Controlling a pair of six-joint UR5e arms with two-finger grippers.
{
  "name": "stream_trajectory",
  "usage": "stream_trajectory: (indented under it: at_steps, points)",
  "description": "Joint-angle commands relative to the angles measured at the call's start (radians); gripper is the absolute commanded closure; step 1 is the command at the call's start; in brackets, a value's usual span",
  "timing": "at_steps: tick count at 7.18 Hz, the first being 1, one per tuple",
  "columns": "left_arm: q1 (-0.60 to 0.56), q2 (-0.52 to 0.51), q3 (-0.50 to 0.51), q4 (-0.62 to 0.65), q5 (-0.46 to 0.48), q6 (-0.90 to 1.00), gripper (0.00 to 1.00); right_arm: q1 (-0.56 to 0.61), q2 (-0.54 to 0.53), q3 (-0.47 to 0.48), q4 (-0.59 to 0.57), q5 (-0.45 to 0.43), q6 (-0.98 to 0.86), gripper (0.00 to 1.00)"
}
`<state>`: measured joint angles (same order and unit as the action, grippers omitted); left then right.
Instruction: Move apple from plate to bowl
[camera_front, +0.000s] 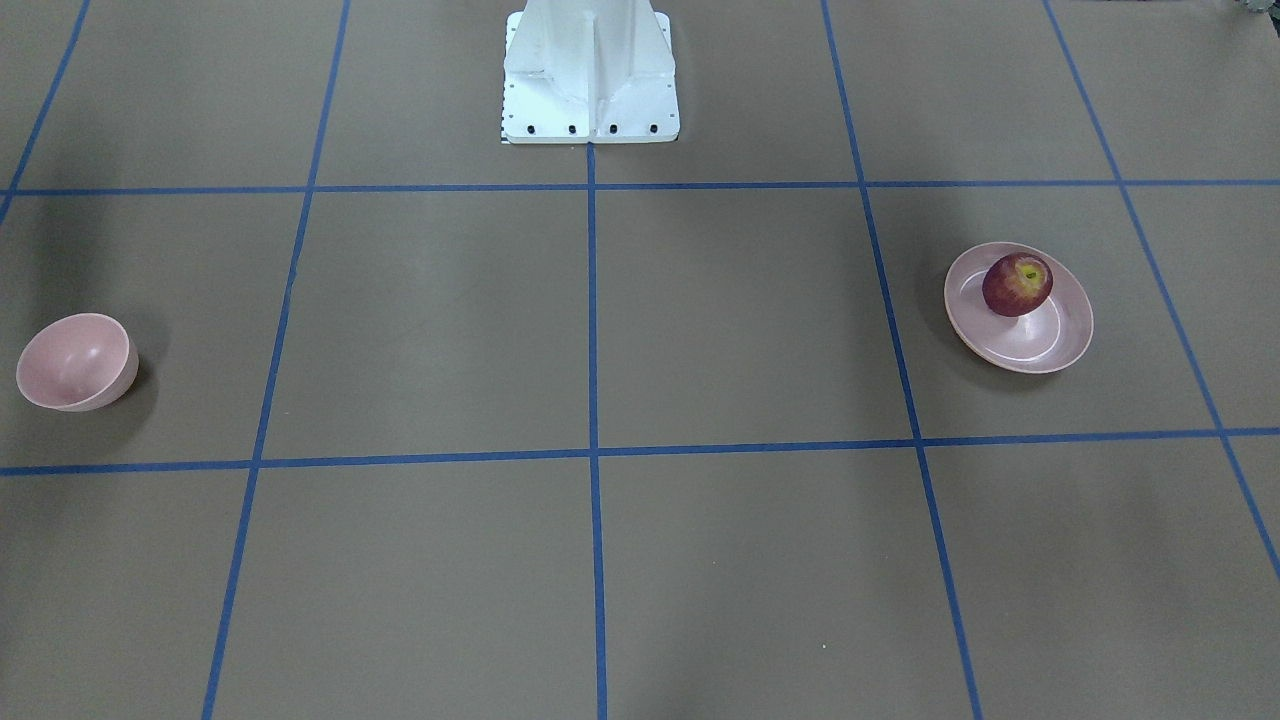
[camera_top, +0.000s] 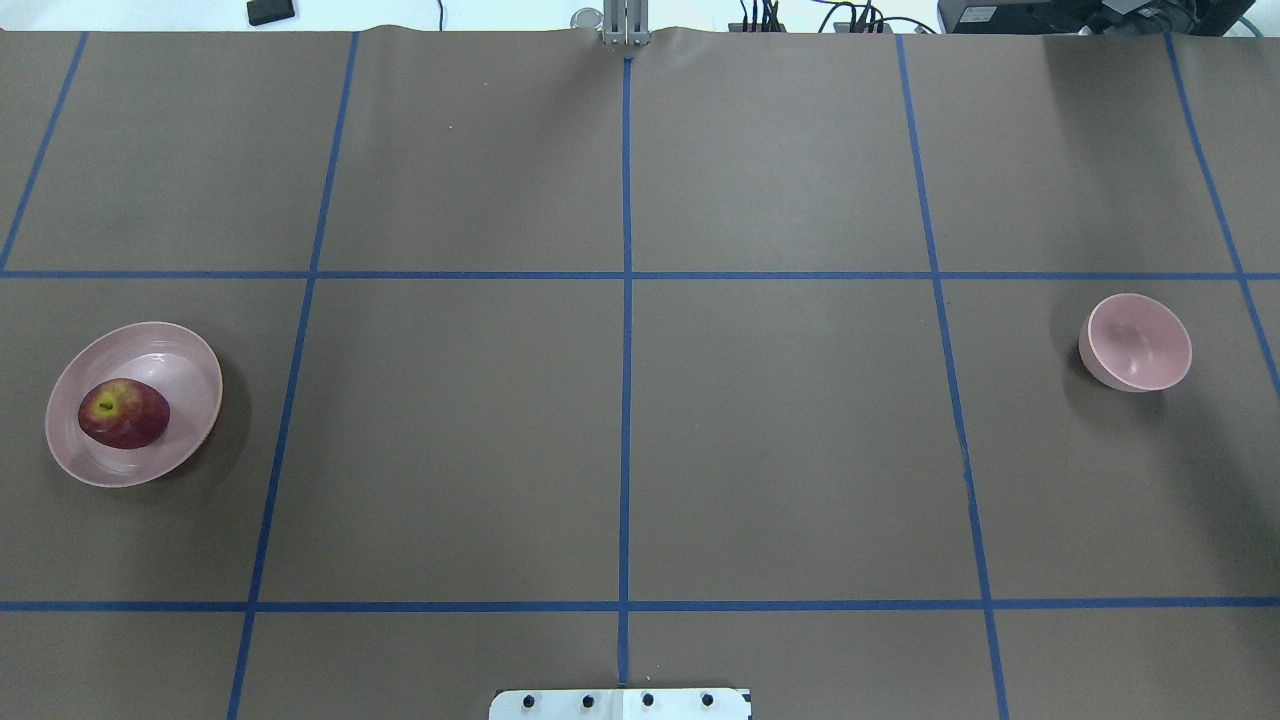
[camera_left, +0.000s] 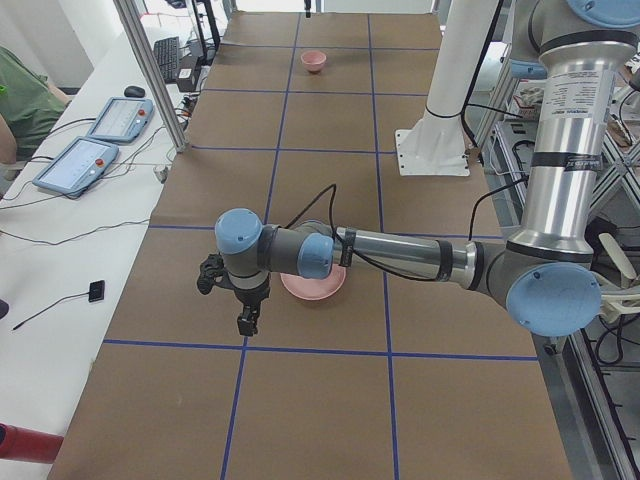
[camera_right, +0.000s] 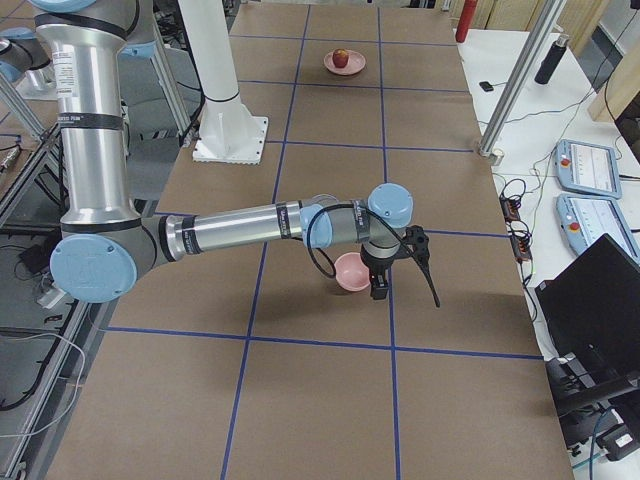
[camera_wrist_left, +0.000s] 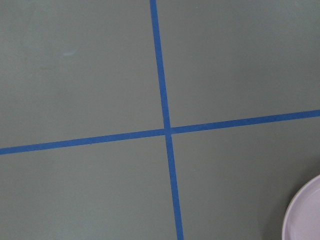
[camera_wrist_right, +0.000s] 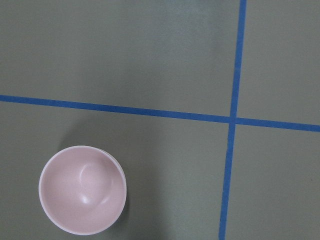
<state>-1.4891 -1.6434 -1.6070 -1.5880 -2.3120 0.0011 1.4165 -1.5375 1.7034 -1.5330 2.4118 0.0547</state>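
The dark red apple (camera_front: 1017, 284) lies in the wide pink plate (camera_front: 1060, 335), also in the overhead view (camera_top: 124, 413) on the plate (camera_top: 185, 360). The small deep pink bowl (camera_front: 76, 361) stands empty at the other end of the table (camera_top: 1139, 342) and shows in the right wrist view (camera_wrist_right: 82, 189). My left gripper (camera_left: 245, 322) hangs above the table beside the plate (camera_left: 318, 290). My right gripper (camera_right: 380, 290) hangs beside the bowl (camera_right: 350, 272). I cannot tell whether either is open. The left wrist view shows only the plate's rim (camera_wrist_left: 302, 212).
The brown table has a blue tape grid (camera_top: 626, 400). The white robot base (camera_front: 590, 70) stands at mid-table on the robot's side. Teach pendants (camera_left: 100, 140) and cables lie on a side bench beyond the table edge.
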Motion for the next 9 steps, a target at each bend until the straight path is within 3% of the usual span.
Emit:
stream_trajectory:
  at_steps: [1, 4, 8, 9]
  points:
    - [0.006, -0.001, -0.008, -0.001, -0.003, -0.007, 0.01, -0.107, 0.017, -0.069, 0.118, 0.009, 0.019, 0.00]
    - [0.009, -0.006, -0.060, -0.105, -0.007, -0.321, 0.01, -0.191, 0.054, -0.158, 0.146, 0.012, 0.040, 0.00]
    - [0.170, -0.001, -0.086, -0.199, -0.009, -0.539, 0.01, -0.235, 0.057, -0.261, 0.148, 0.012, 0.040, 0.00]
    - [0.173, -0.003, -0.086, -0.199, -0.013, -0.540, 0.01, -0.244, 0.057, -0.261, 0.148, 0.013, 0.040, 0.28]
